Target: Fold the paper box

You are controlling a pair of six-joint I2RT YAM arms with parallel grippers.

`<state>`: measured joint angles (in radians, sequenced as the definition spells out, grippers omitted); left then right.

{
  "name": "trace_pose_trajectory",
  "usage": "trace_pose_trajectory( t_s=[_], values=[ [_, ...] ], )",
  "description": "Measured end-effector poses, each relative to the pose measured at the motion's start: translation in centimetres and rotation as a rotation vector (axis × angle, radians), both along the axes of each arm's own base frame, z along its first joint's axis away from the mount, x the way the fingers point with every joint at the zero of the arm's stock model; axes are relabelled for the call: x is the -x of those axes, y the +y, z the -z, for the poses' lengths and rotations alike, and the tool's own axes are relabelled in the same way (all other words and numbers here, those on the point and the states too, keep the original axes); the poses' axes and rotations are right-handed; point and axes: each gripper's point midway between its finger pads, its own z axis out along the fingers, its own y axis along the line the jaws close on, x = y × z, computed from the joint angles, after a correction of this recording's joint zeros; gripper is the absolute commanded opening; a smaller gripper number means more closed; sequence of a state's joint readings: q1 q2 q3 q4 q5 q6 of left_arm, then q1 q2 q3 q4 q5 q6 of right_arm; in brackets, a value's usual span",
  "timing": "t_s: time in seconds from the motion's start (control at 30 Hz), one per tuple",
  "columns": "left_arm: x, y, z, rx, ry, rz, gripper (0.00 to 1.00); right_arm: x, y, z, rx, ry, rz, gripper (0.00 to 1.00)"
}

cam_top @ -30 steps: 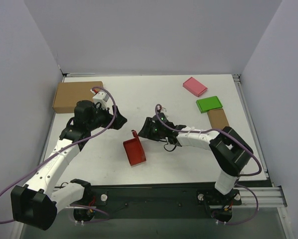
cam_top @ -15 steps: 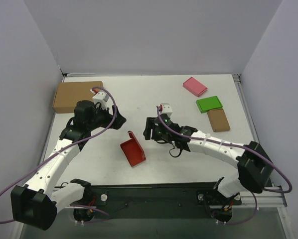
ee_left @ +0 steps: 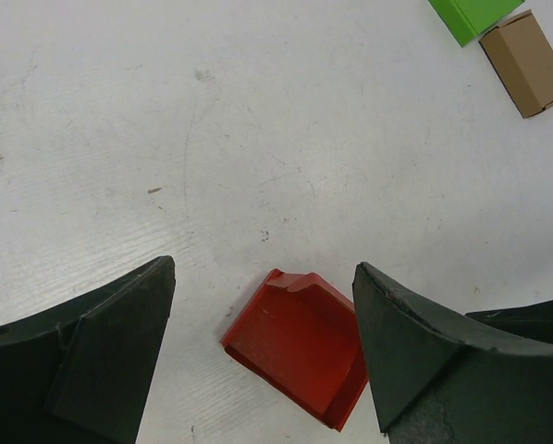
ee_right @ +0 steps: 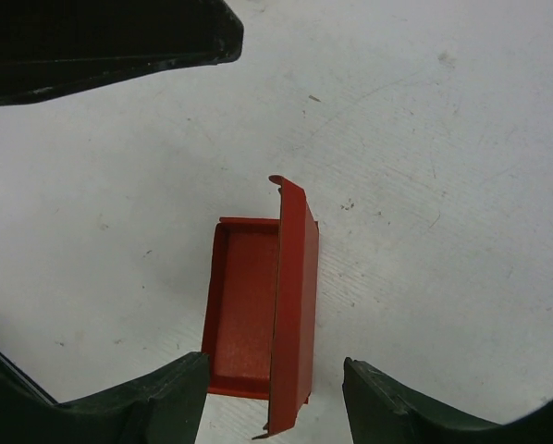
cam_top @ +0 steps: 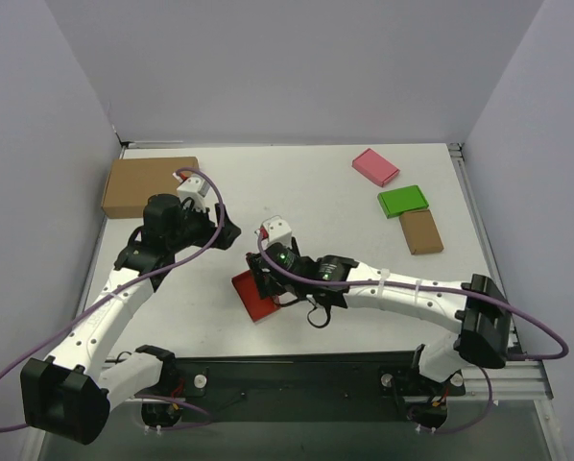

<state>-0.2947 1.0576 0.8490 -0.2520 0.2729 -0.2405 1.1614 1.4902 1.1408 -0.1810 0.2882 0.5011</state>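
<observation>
The paper box (cam_top: pixel 248 297) is a small red open tray lying on the white table (cam_top: pixel 306 192), with one long flap (ee_right: pixel 295 296) standing upright along its side. My right gripper (cam_top: pixel 268 277) hovers directly over it, partly covering it in the top view. In the right wrist view the box (ee_right: pixel 242 301) lies between the tips of that gripper (ee_right: pixel 275 363), which is open and touching nothing. My left gripper (cam_top: pixel 226 233) is open a little beyond the box and to its left. Its wrist view shows the box (ee_left: pixel 298 344) low between its fingers (ee_left: pixel 92 356).
A large brown carton (cam_top: pixel 148 184) lies at the far left. A pink flat box (cam_top: pixel 375 166), a green flat box (cam_top: pixel 403 201) and a small brown box (cam_top: pixel 420 230) lie at the far right. A left finger (ee_right: pixel 101 37) crosses the top of the right wrist view.
My right arm has swung left and nearer, from beside the red box to right above it, and its jaws have opened wider. The left arm has stayed put.
</observation>
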Motion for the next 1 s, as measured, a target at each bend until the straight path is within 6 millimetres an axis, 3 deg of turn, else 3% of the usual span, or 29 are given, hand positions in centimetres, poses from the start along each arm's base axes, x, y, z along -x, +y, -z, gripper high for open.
trace_pose_trajectory(
  t_s=[0.3, 0.4, 0.43, 0.5, 0.7, 1.0],
  values=[
    [0.0, 0.2, 0.1, -0.014, -0.002, -0.002, 0.87, -1.1, 2.0, 2.5, 0.188, -0.004, -0.089, 0.49],
    [0.0, 0.2, 0.1, -0.016, -0.003, -0.001, 0.87, -1.4, 2.0, 3.4, 0.247, -0.003, -0.116, 0.25],
    [0.0, 0.2, 0.1, -0.016, -0.004, -0.001, 0.87, -1.3, 1.8, 3.7, 0.267, 0.000, -0.124, 0.12],
    [0.0, 0.2, 0.1, -0.017, -0.004, -0.001, 0.87, -1.2, 1.3, 4.2, 0.306, 0.003, -0.139, 0.00],
    [0.3, -0.2, 0.1, -0.010, -0.005, 0.028, 0.84, -2.0, 0.1, 4.1, 0.384, -0.039, -0.192, 0.00],
    [1.3, -1.8, 0.0, 0.017, 0.004, 0.129, 0.84, -3.2, -6.3, 2.5, 0.519, -0.142, -0.362, 0.00]
  ],
)
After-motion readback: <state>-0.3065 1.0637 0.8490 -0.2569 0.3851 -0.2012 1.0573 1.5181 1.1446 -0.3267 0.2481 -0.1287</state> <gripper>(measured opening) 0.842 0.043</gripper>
